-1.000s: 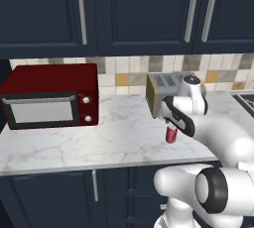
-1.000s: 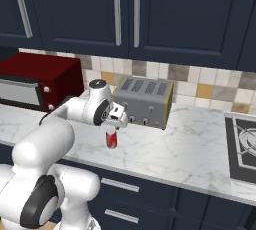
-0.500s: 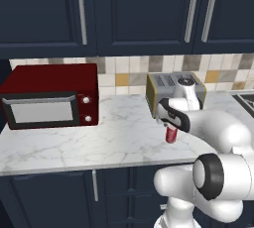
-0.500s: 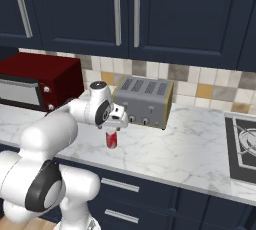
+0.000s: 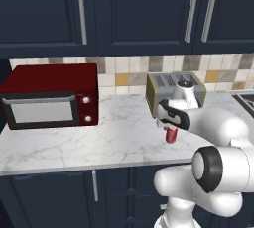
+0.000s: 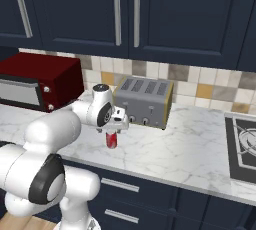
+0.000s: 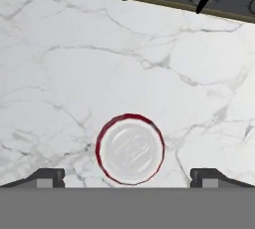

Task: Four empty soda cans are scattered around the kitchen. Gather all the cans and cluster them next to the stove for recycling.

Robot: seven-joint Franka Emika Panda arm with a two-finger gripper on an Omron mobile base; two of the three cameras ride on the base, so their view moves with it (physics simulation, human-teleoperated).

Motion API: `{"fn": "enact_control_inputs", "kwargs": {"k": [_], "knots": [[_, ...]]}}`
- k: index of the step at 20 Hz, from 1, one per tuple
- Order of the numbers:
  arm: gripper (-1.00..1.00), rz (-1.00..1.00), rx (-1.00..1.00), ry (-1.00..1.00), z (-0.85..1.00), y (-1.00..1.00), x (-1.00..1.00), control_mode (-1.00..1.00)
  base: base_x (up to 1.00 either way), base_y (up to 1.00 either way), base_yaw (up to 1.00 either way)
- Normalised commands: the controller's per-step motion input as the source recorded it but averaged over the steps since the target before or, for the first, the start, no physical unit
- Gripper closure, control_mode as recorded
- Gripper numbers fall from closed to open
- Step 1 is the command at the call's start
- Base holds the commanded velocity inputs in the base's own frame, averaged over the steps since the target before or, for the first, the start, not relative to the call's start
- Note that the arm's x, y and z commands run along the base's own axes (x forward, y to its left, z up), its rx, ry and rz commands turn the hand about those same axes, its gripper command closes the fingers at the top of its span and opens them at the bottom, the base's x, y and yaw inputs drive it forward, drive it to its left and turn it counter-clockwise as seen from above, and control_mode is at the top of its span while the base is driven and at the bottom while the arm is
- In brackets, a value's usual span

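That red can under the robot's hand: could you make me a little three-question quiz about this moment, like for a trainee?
1. True or false: the pincer is clamped on the red can.
2. Which appliance stands just behind the can: (a) microwave, (b) toaster, (c) stove?
3. Fill in: the can stands ____ on the counter.

Key: 1 false, its fingers stand wide apart, one on each side above the can; 2 b; 3 upright.

Even, flat rendered light, pics sharp w/ no glare or blur, only faint shadows
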Motion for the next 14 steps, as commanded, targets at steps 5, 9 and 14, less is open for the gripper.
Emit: {"fn": "enact_control_inputs", "kwargs": {"k": [5,9,14], "knots": [[-1.00,0.07,0.00,0.01,-0.14,0.00,0.03,-1.00,0.00,0.00,0.00],[-1.00,0.09,0.00,0.00,-0.09,-0.01,0.08,-1.00,0.00,0.00,0.00],[-1.00,0.08,0.00,0.01,-0.07,-0.01,0.02,-1.00,0.00,0.00,0.00]]}}
